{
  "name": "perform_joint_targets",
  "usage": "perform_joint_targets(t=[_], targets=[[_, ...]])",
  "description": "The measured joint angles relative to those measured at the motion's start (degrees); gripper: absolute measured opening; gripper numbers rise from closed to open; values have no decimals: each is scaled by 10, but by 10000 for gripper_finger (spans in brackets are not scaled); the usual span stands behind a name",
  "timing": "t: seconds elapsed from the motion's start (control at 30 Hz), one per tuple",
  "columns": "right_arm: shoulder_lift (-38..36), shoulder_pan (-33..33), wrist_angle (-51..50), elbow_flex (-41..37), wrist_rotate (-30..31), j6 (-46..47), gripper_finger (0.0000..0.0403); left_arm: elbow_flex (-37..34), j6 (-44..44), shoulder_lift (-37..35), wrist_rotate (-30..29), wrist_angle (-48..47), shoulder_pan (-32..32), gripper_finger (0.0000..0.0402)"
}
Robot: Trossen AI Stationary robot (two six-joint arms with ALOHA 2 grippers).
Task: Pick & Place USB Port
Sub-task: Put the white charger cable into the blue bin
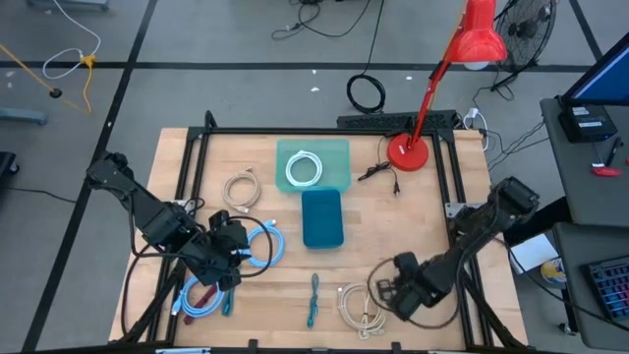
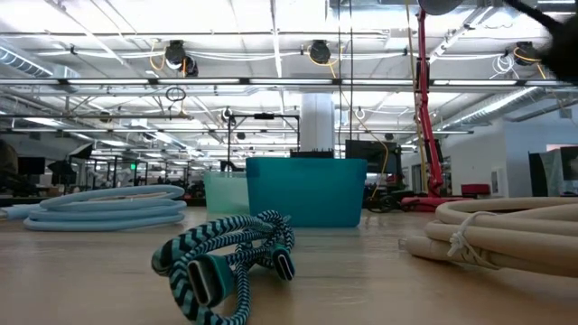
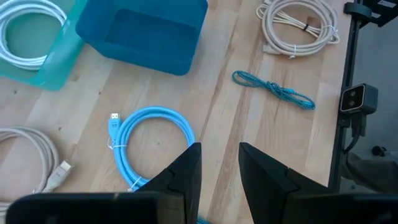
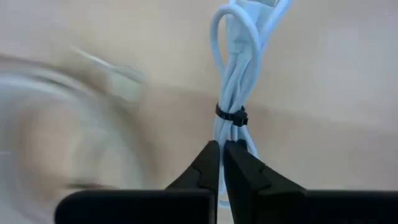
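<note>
Several coiled USB cables lie on the wooden table: a blue coil (image 1: 260, 246), a beige one (image 1: 241, 190), a teal braided one (image 1: 313, 300) and a beige bundle (image 1: 359, 307) near the front. My right gripper (image 4: 222, 144) points down by that front bundle (image 1: 391, 287) and is shut on a pale cable bundle (image 4: 231, 74) bound with a black tie. My left gripper (image 3: 219, 148) hovers open above the table beside the blue coil (image 3: 152, 143), with nothing between its fingers. A white coil (image 1: 303, 169) lies in the light teal bin (image 1: 334, 152). My right gripper pinches the pale bundle at its end just past the black tie (image 4: 231, 116), between the tips of its two fingers. The fingers come from above, pointing down. The bundle stretches away from the fingertips; whether it is clear of the table I cannot tell.
A dark teal bin (image 1: 322, 218) stands mid-table in front of the light one. A red desk lamp (image 1: 408, 149) stands at the far right, with a small black cable (image 1: 378, 172) beside it. Another blue cable (image 1: 197, 295) lies front left. A black frame (image 1: 452, 177) edges the table.
</note>
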Motion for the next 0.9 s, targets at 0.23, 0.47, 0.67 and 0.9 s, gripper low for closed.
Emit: perform_joint_targets(t=[0.23,0.47,0.67,0.9], targets=[[-48,-127,31,61,138,-171,3,0,0,0,0,0,-2,108],[-33,-281,244,74,124,-390,1,0,-9,0,-5,0,-6,108],[-8,-350,295,74,93,-449,1,0,-30,0,-12,-1,-18,108],[63,-368,316,100,14,-470,1,0,-63,0,-34,-26,-38,108]])
